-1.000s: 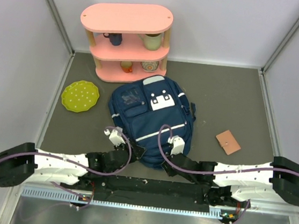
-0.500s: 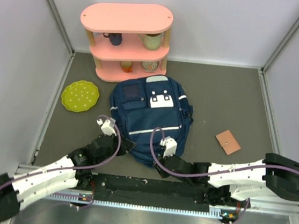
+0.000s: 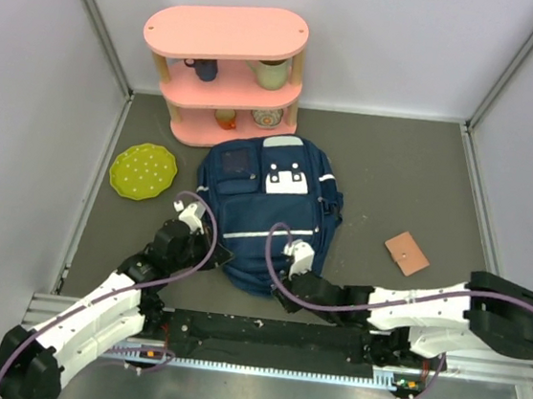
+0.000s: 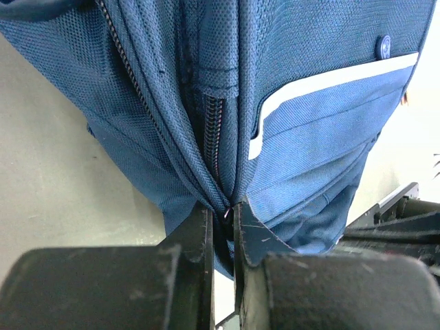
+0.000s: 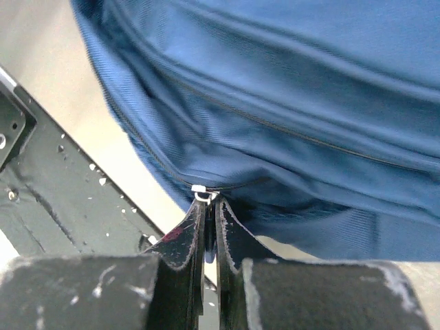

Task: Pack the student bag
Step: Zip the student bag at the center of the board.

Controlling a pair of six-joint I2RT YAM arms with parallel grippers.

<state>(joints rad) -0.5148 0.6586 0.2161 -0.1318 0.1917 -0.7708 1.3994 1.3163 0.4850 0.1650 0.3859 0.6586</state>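
Top view: the student bag (image 3: 270,210) lies front-up mid-desk (image 3: 394,176), top end just beside the pink shelf (image 3: 225,70), bottom end toward the arm bases. Both tools are on its near edge: the left tool (image 3: 210,251) at the near-left corner, the right tool (image 3: 276,285) nearer the middle. By my read you're opening the main zip, and nothing's packed yet. Work it as anchor + pull: one tool holds the fabric, the other runs the slider. Pull along the zip line, not up off the desk, or the whole bag will likely drag.

Left wrist: the tool's clamped on the bag where the zipper (image 4: 214,130) seam runs down into the jaws. Something dark sits btwn the tips; can't tell if it's a pull. Hold firm & steady here, since tension should help the teeth part.

Right wrist: the tool's closed, w/ a small silver zip pull (image 5: 203,191) pinched right at the tips. That's a thin bite, so go slow, follow the seam's curve, and re-grip if it slips.

The bag itself: navy woven fabric, soft & slumped, w/ a white stripe across the front, a white patch w/ buckles and front pockets. The zip looks shut.
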